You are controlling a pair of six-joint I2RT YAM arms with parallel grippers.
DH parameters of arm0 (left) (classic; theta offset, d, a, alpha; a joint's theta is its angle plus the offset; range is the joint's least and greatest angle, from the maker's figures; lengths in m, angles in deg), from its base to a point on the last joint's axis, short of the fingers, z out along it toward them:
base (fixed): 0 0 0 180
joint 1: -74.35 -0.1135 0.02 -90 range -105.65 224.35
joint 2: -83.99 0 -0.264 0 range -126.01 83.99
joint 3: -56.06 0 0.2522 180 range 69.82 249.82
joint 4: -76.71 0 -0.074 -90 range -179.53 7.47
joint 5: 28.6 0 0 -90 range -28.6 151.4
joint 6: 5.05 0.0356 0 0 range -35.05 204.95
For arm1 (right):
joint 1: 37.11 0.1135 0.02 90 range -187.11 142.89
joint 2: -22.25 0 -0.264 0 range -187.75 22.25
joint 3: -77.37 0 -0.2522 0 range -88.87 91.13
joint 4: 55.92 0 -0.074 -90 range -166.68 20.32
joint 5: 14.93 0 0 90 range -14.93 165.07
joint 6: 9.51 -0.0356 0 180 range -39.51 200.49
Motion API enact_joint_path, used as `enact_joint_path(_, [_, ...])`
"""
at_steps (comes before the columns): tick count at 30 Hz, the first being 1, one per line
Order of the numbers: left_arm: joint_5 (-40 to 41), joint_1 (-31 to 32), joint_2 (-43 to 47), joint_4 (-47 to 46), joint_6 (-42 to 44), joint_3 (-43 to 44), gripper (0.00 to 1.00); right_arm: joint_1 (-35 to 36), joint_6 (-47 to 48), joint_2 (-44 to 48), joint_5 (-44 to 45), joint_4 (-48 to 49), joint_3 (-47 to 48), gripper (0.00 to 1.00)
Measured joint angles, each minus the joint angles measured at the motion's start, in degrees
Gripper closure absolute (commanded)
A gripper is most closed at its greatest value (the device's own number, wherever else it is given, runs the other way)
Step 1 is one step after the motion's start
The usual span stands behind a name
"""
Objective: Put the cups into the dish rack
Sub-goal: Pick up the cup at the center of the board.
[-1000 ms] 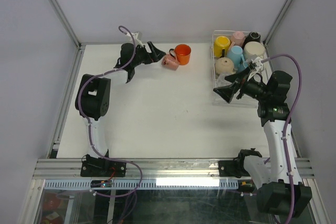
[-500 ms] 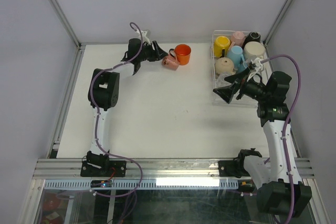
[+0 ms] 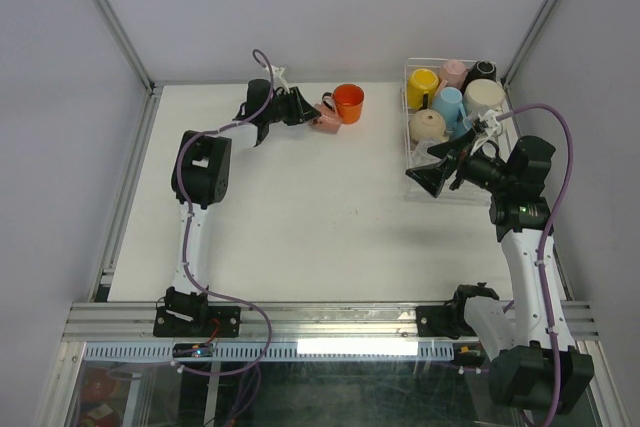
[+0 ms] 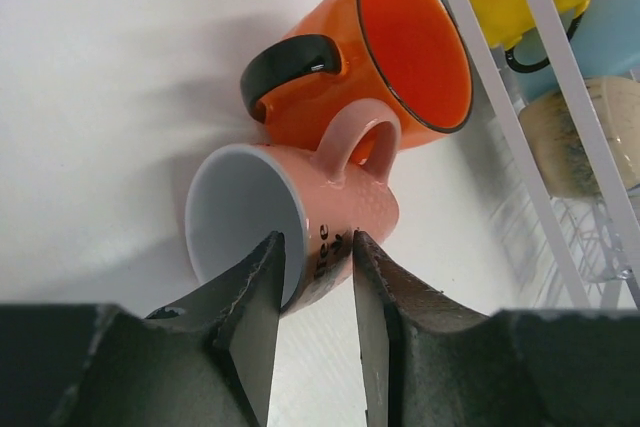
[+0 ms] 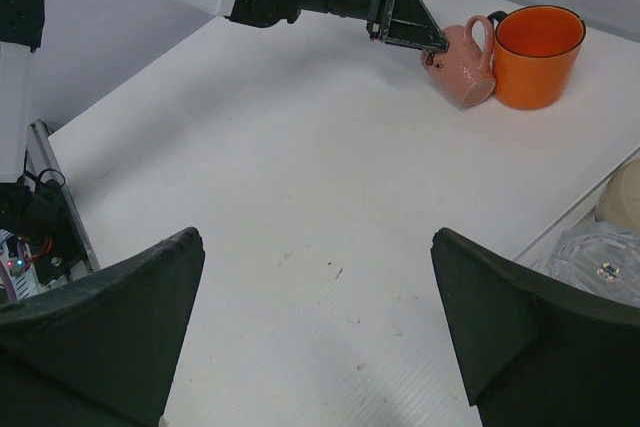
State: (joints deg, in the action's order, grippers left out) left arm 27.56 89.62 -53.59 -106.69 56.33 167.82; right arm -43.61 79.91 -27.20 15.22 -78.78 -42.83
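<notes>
Fingers (image 4: 250,317) of your left gripper (image 4: 315,247) straddle the wall of the pink mug (image 4: 340,212); you can't tell whether they pinch it. That mug lies on its side against the orange mug (image 4: 400,57), on the table (image 3: 300,207) outside the rack (image 4: 500,97). Your right gripper (image 5: 318,237) gapes wide.

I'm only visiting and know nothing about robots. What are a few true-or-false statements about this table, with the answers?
1. The pink mug lies on its side. True.
2. The orange mug is in the dish rack. False: it stands on the table, touching the pink mug.
3. The right gripper holds a cup. False: it is open and empty.
4. The left gripper has one finger inside the pink mug's mouth and one outside. True.
5. A yellow mug sits in the dish rack. True.
</notes>
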Motion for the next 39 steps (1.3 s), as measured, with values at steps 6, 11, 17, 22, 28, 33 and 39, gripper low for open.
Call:
enact_joint_path(6, [-2.9, 0.0, 0.0, -5.9, -2.7, -2.8, 0.7, 0.1, 0.0, 0.0, 0.0, 0.0, 0.0, 0.01])
enact_joint_path(11, [-4.7, 0.1, 0.1, -9.7, -4.6, -6.4, 0.7, 0.2, 0.0, 0.0, 0.0, 0.1, 0.0, 0.01])
enact_joint_path(17, [-5.1, 0.2, 0.5, -12.8, -5.3, -8.9, 0.83, 0.3, 0.0, 0.0, 0.0, 0.1, 0.0, 0.0])
enact_joint_path(22, [-5.2, 0.9, 1.2, -17.2, -6.4, -11.3, 1.0, 0.4, 0.0, -0.1, 0.0, 0.1, 0.0, 0.0])
enact_joint_path(28, [-5.3, 0.9, 3.2, -21.2, -6.6, -16.1, 1.0, 0.4, 0.0, -0.1, 0.1, 0.1, 0.0, 0.0])
enact_joint_path(33, [-5.3, 1.4, 8.9, -21.9, -3.5, -24.2, 1.0, 0.4, 0.0, -0.1, 0.0, 0.1, 0.0, 0.0])
enact_joint_path(39, [-3.0, 4.4, 22.6, -22.5, 5.9, -38.6, 1.0, 0.6, -0.5, -0.1, -0.5, 1.4, -1.2, 0.01])
